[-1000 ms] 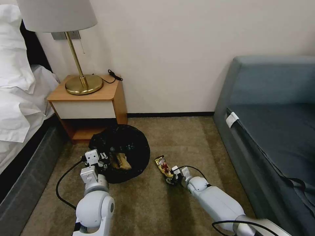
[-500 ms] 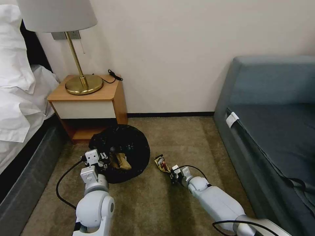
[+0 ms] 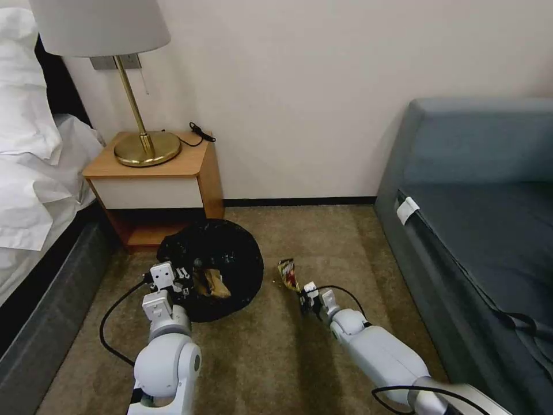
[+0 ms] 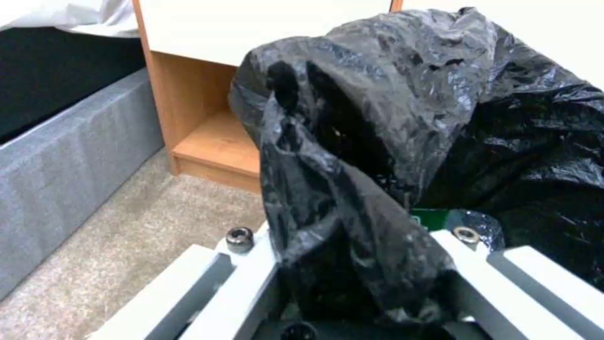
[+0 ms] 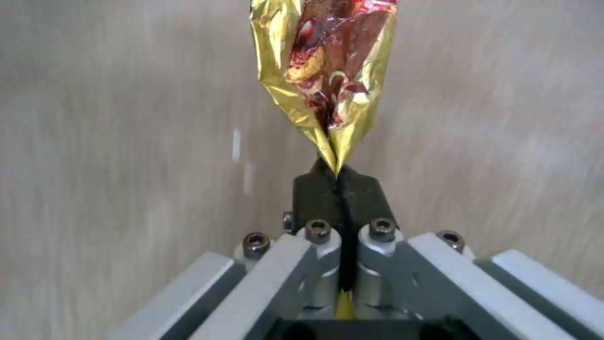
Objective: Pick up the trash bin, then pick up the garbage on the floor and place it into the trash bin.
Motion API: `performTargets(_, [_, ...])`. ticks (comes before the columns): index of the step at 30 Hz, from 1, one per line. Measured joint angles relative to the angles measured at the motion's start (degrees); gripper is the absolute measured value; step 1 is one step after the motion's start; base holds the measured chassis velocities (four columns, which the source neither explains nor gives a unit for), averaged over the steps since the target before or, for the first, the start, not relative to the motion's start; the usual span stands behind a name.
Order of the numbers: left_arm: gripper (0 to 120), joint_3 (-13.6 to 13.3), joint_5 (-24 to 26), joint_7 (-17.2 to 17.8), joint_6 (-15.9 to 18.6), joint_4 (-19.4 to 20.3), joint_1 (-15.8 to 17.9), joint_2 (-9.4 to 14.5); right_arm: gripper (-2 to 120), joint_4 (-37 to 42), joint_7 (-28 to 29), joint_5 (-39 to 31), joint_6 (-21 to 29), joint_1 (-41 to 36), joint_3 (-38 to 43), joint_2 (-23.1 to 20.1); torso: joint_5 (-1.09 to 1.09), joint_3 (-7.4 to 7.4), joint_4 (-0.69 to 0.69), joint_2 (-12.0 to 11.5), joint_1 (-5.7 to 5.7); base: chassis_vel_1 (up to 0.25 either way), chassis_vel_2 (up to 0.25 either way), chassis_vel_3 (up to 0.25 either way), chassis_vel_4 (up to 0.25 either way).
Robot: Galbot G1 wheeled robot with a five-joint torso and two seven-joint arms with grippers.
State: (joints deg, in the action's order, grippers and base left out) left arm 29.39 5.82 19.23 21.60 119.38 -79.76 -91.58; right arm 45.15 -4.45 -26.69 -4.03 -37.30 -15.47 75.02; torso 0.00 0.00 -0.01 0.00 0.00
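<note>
1. Snack wrapper [image 3: 287, 273], brown and yellow foil, is hanging clear of the carpet [image 3: 322, 242] in the head view, pinched at one end and sticking up and away from the right gripper [image 3: 306, 298].
2. Right gripper fingers [image 5: 314, 196] are pressing fully together on the wrapper's crimped edge in the right wrist view, so that the gold foil [image 5: 327, 71] is fanning out just beyond the dark tips.
3. Right arm is reaching low over the floor between the trash bin [image 3: 213, 268] and the blue-grey sofa [image 3: 478, 219], with the wrapper sitting just beside the bin's right side but apart from it.
4. Trash bin, its black bag [image 4: 409, 118] crinkling over the rim, is sitting in front of the wooden nightstand [image 3: 158, 178], near the bed [image 3: 34, 173].
5. Left gripper [image 3: 183, 280] is clamping the near rim of the bin; in the left wrist view the bag's plastic is bunching between its closed fingers [image 4: 252, 264].
6. Brownish crumpled litter [image 3: 212, 284] is lying inside the bin, right next to the left gripper.
7. A green-labelled item [image 4: 434, 218] is peeking out from under the bag folds in the left wrist view; what it is cannot be told.
8. A brass lamp [image 3: 144, 144] is standing on the nightstand top, beside a black cord [image 3: 200, 131].
</note>
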Motion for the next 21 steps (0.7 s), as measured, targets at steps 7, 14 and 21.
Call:
performTargets(7, [5, 0.1, 0.3, 0.0, 0.0, -0.6, 0.2, 0.0, 0, 8.8, 8.2, -0.3, -6.5, 0.8, 1.3, 0.3, -0.01, 0.0, 0.01, 0.0, 0.0, 0.0, 0.0, 0.0, 0.0])
performTargets(14, [5, 0.5, 0.9, 0.0, 0.0, -1.4, 1.1, 0.2, 0, 24.1, 13.3, 2.3, -10.7, 0.7, 1.2, 1.5, -0.02, 0.0, 0.01, 0.0, 0.0, 0.0, 0.0, 0.0, 0.0])
performTargets(21, [5, 0.7, 1.3, 0.2, 0.0, -2.4, 2.3, 0.1, 0, 36.1, 15.7, 2.4, -8.7, 1.7, -2.6, 1.4, -0.01, 0.0, 0.01, 0.0, 0.0, 0.0, 0.0, 0.0, 0.0])
